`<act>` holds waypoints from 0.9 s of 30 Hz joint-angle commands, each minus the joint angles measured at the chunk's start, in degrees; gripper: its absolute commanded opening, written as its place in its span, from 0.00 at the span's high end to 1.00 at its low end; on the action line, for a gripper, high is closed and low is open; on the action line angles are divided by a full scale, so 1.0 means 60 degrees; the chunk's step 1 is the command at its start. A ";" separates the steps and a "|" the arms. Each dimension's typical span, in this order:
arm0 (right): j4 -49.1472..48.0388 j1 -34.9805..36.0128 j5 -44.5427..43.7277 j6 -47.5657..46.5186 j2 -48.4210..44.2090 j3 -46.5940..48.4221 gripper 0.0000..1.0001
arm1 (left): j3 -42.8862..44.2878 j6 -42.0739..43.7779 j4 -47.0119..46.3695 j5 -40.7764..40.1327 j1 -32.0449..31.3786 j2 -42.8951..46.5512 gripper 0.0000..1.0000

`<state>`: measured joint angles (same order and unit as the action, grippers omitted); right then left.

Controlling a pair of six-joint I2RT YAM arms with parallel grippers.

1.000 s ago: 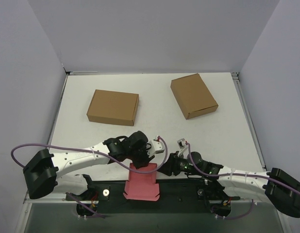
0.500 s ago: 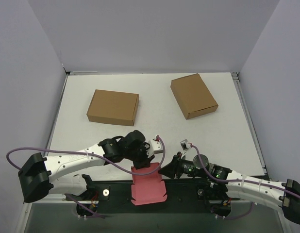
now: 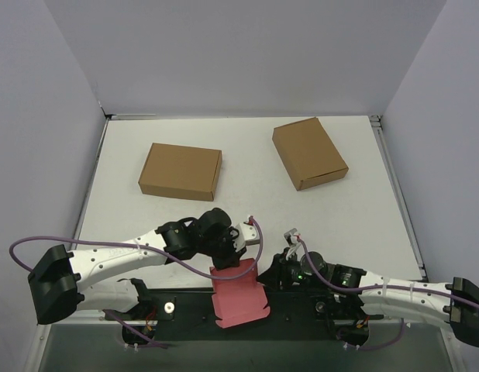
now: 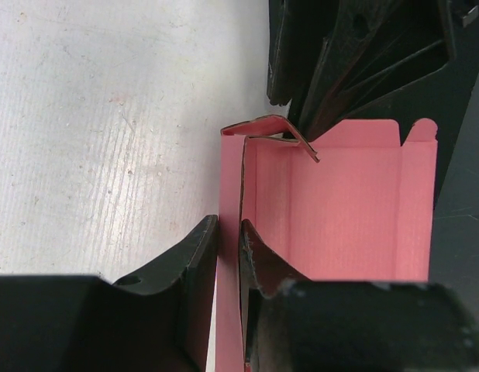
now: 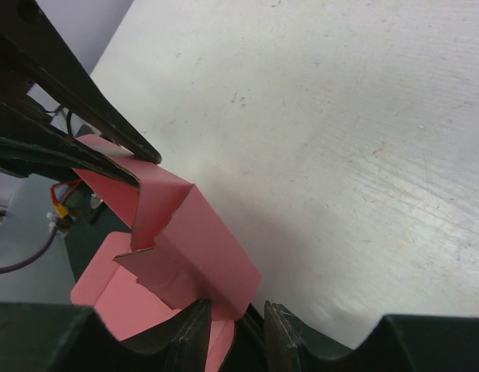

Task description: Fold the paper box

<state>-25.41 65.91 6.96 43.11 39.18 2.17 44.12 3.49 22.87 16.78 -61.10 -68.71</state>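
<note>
Left tool (image 4: 229, 246) clamped one wall of the pink paper box (image 3: 238, 294) at the worktop's (image 3: 247, 213) near edge; right tool (image 5: 236, 322) straddled a corner, grip unclear; walls half-raised, flaps still open

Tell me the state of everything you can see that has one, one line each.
paper box: partly folded, one side wall up, end flaps open.
left gripper: shut on the paper box's side wall.
right gripper: jaws straddle a corner of the paper box; grip unclear.
left brown box: closed, lying flat.
right brown box: closed, lying flat.
</note>
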 commanded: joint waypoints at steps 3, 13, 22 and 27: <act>-0.0276 0.0177 -0.0969 -0.0666 0.0661 0.0487 0.66 | 0.0059 0.0020 -0.0517 0.0018 -0.0158 -0.0194 0.74; -0.1725 0.0295 -0.0970 -0.1048 0.1760 0.0443 0.63 | 0.0191 0.0049 -0.0253 -0.1241 -0.0568 -0.0809 0.74; -0.3001 0.0528 -0.0589 -0.0638 0.2728 0.0341 0.61 | 0.0191 0.0005 -0.0077 -0.2210 -0.0964 -0.0956 0.75; -0.2564 0.0616 -0.0764 -0.0141 0.2231 0.0224 0.58 | 0.0220 -0.0010 -0.0092 -0.2020 -0.1154 -0.1161 0.80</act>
<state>-38.35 68.82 3.01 39.75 55.16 2.81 44.12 3.46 22.98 4.93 -67.07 -74.61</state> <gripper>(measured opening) 0.408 0.219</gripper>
